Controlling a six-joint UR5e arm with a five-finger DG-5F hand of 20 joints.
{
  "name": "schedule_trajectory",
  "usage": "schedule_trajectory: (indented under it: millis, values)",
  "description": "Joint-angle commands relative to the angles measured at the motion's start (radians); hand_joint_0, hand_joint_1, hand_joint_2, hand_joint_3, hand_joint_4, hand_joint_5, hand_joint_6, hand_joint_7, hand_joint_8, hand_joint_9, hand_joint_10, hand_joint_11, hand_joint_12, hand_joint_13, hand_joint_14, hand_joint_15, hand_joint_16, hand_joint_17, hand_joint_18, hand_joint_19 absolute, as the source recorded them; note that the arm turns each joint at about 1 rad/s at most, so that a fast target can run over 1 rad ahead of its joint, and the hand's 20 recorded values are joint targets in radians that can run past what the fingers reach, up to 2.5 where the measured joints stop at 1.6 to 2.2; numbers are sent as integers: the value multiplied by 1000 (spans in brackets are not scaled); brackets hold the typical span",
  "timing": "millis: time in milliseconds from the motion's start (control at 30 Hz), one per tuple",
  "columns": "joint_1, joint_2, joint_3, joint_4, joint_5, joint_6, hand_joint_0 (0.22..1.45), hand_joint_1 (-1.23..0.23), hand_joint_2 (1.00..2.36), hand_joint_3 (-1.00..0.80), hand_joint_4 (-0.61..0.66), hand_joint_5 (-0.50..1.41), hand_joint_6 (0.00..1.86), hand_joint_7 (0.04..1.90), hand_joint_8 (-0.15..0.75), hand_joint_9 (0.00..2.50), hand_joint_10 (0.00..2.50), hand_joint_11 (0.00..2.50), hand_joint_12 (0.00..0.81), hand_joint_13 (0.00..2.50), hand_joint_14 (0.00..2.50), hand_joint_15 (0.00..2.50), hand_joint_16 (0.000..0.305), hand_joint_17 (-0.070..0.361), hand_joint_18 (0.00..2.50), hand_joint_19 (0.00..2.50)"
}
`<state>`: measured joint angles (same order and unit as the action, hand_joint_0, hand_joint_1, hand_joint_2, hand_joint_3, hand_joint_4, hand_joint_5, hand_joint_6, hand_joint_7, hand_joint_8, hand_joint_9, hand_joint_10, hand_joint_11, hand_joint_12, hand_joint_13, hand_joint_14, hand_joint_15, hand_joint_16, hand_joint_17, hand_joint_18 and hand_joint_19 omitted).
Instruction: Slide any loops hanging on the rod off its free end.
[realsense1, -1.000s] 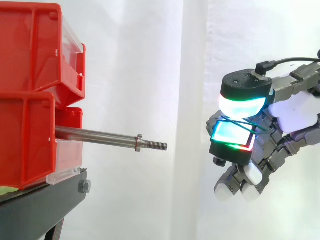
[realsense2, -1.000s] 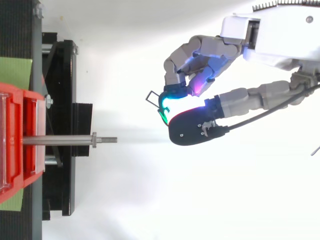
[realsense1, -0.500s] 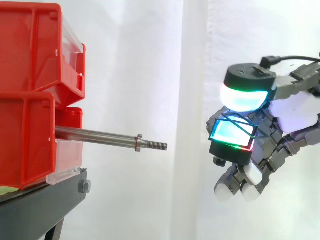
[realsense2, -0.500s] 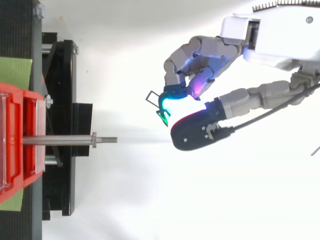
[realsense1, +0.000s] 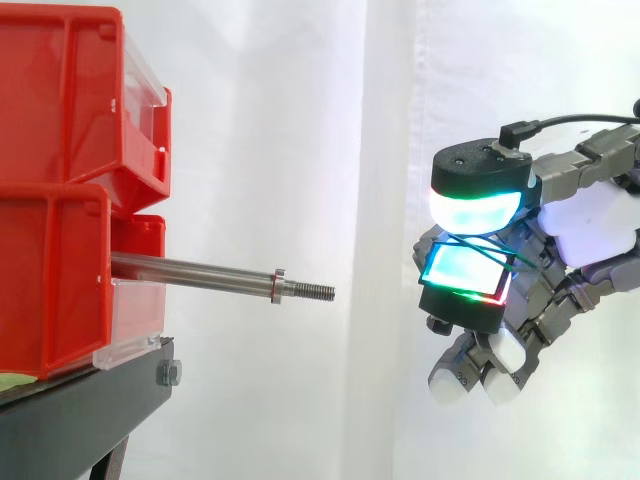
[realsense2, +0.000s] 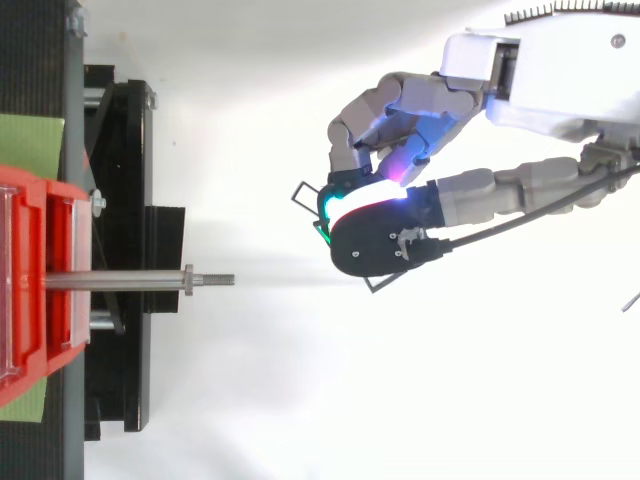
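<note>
- Two red bins (realsense1: 60, 200) are stacked at the left on one black stand (realsense1: 80, 410).
- One hand (realsense1: 585, 235) is seen at the right, level with the rod and well apart from it.
- One steel rod (realsense1: 190, 269) sticks out of the lower bin, its threaded free end pointing toward the hand.
- One thin green loop (realsense2: 299, 190) is pinched between the glowing thumb and finger pads (realsense1: 478, 205), off the rod.

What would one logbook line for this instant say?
hand: shut on loop, pinched between pads | loop: beyond the free end, apart from rod | rod: bare, sticking out from red bins
</note>
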<state>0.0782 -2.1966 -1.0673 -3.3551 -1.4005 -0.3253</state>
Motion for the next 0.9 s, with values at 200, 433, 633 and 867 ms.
schedule_trajectory:
  millis: [200, 433, 633, 867]
  values:
    - [0, 0, 0, 0, 0, 3, 521, -647, 1019, -103, 128, -106, 833, 1092, 282, 922, 20, 563, 354, 478, 8, 213, 52, 117, 493, 345]
    - [0, 0, 0, -1, 0, 5, 524, -679, 1021, -89, 118, -117, 851, 1090, 277, 905, 20, 561, 345, 467, 8, 211, 50, 113, 488, 347]
    - [0, 0, 0, -1, 0, 5, 532, -689, 1021, -21, 67, -108, 878, 1070, 284, 918, 21, 558, 359, 484, 9, 206, 54, 121, 516, 336]
    - [0, 0, 0, -1, 0, 5, 532, -673, 1016, 17, -35, -94, 873, 1043, 274, 957, 17, 531, 378, 507, 7, 196, 58, 132, 552, 326]
